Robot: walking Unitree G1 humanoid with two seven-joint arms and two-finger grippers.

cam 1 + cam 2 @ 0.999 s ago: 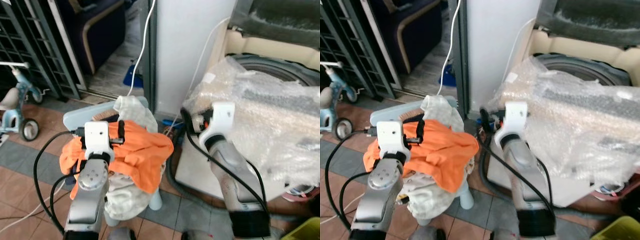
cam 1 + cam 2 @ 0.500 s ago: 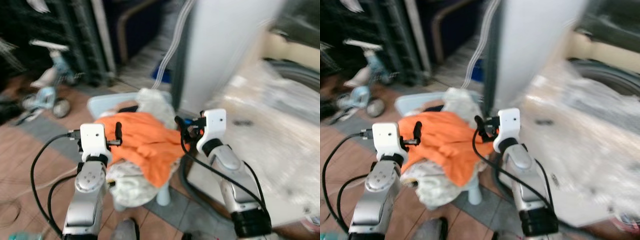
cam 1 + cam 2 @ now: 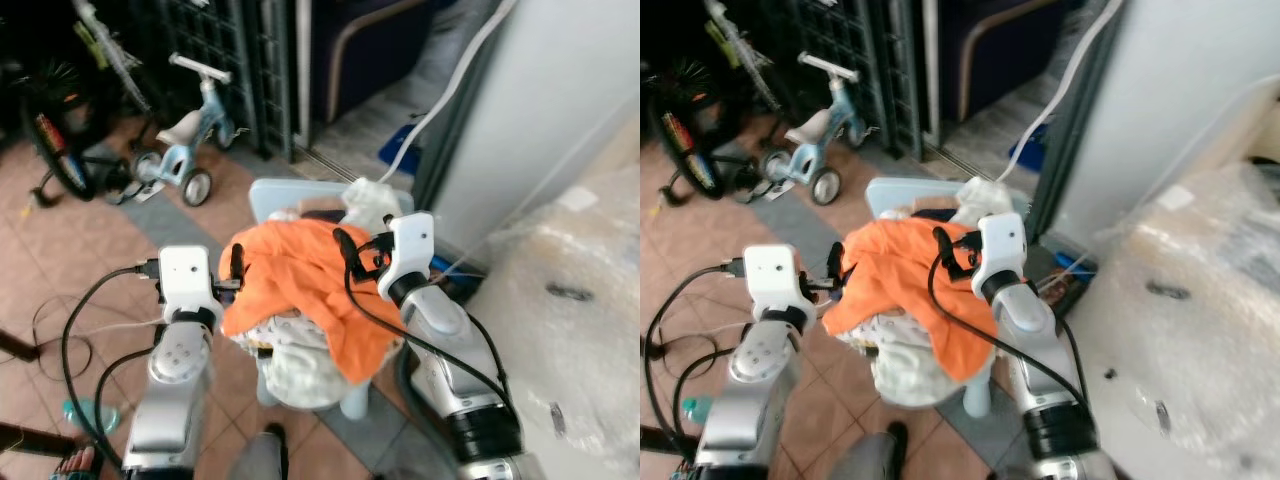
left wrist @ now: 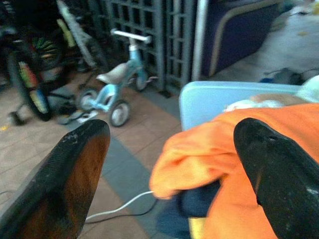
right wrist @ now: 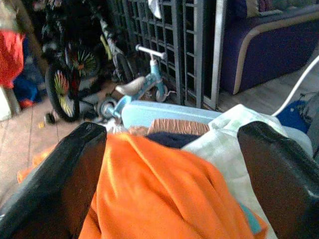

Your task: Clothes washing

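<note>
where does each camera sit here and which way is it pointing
Left and right eye views: on the head, looking forward and down at the orange garment on a laundry pile; both silver arms show.
Left wrist view: along the left gripper, open at the garment's edge, toward a child's tricycle.
Right wrist view: along the right gripper, open above the garment, toward the metal grille.
Shared: garment, tricycle, light blue chair.

Two black fingers (image 4: 75, 174) spread wide. Between them: orange cloth (image 4: 219, 149) heaped over pale blue chair (image 4: 209, 99). Beyond: small blue tricycle (image 4: 119, 84), dark metal grille (image 4: 159, 30), tiled floor (image 4: 40, 144).
</note>
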